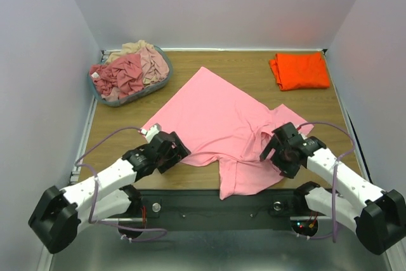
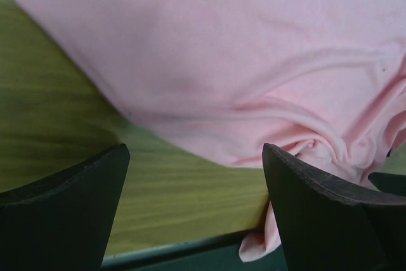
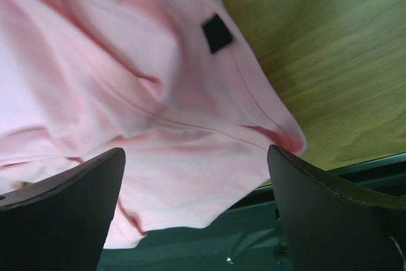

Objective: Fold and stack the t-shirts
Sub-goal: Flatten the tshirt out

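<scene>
Both the left gripper (image 1: 170,150) and the right gripper (image 1: 280,147) gaped wide, holding nothing. Only our right wrist view showed a black square tag (image 3: 217,33) on the light pink cotton t-shirt (image 1: 209,115), which lay spread between them, overhanging the near edge of the wooden table (image 1: 247,74). Beyond we saw a folded bright orange t-shirt (image 1: 299,70) and a grey-blue oval basket (image 1: 152,90) of crumpled shirts (image 1: 130,71).

Soft, even light is filling the scene, and both wrist views are showing the pink t-shirt (image 2: 254,61) slightly blurred.
</scene>
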`<state>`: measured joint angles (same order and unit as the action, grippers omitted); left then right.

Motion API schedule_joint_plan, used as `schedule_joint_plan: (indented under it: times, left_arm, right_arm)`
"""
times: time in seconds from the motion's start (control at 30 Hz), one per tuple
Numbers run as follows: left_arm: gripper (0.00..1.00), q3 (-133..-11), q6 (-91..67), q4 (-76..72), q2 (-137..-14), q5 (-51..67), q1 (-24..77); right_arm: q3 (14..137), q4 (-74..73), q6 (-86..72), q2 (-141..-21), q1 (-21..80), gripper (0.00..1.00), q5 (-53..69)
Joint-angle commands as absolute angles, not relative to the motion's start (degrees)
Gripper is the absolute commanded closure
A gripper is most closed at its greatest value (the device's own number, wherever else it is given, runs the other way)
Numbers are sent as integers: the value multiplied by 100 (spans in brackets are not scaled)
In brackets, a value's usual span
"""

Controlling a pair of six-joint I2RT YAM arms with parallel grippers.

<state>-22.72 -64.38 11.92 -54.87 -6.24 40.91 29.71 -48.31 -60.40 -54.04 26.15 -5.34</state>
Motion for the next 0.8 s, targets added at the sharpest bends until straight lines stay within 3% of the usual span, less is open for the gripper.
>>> schedule_joint_plan:
  times: [0.0, 0.17, 0.3, 0.53, 0.6, 0.77]
  left_arm:
    - [1, -2530, -7049, 2547, -4756, -991, 4227]
    - [1, -3365, -6505, 2734, -4324, -1809, 4228]
    - [1, -4138, -5591, 1952, -5368, -2258, 4184]
    - [2, -5702, -4265, 1223, -7835, -1839, 3115]
    - [2, -5827, -4061, 898, -8312, -1182, 2840]
    - [2, -6091, -3920, 826, -9579, -897, 2540]
  right_arm:
    - [3822, -5247, -5775, -5414, 2566, 0, -1256]
    - [5017, -5046, -5379, -5826, 2566, 0, -2371]
    - [5405, -4361, -5055, -6449, 2470, 0, -2900]
    - [5966, -2772, -3950, -8599, 1136, 0, -1514]
    - [6265, -2664, -3693, -9146, 1081, 0, -1433]
    - [7408, -2373, -2682, -10737, 1081, 0, -748]
